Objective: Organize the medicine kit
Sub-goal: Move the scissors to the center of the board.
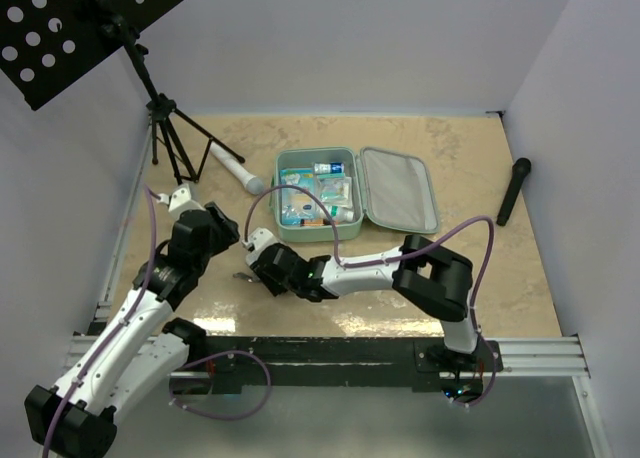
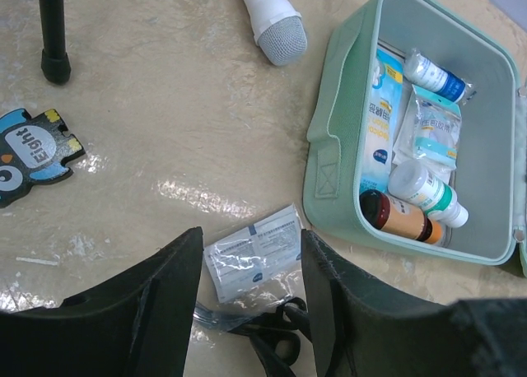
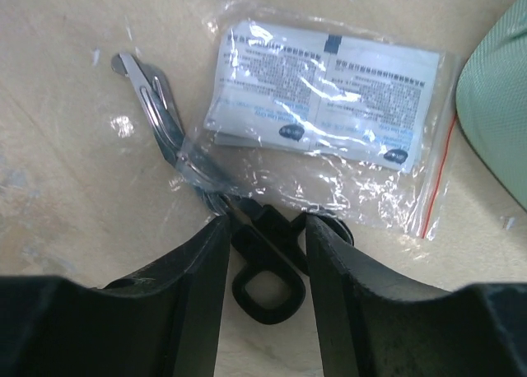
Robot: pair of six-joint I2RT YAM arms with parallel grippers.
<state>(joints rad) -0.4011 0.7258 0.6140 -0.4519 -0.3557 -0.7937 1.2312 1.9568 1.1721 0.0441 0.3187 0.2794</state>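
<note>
Black-handled scissors (image 3: pixel 265 253) sit between the right gripper's (image 3: pixel 265 222) fingers, grip unclear; the left gripper (image 2: pixel 251 237) hangs open, empty. The soft medicine kit (image 2: pixel 325 146), ahead-right of both, likely flexes. Best taken by its rim.

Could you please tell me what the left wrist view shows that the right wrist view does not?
Only the left wrist view: the medicine kit's open interior with bottles and sachets, a microphone head, a tripod foot and an owl-shaped cutout. Only the right wrist view: the scissors' blade tips and the red strip on the clear packet bag. Both: that bag, the black scissor handles and the kit's outer wall.
</note>
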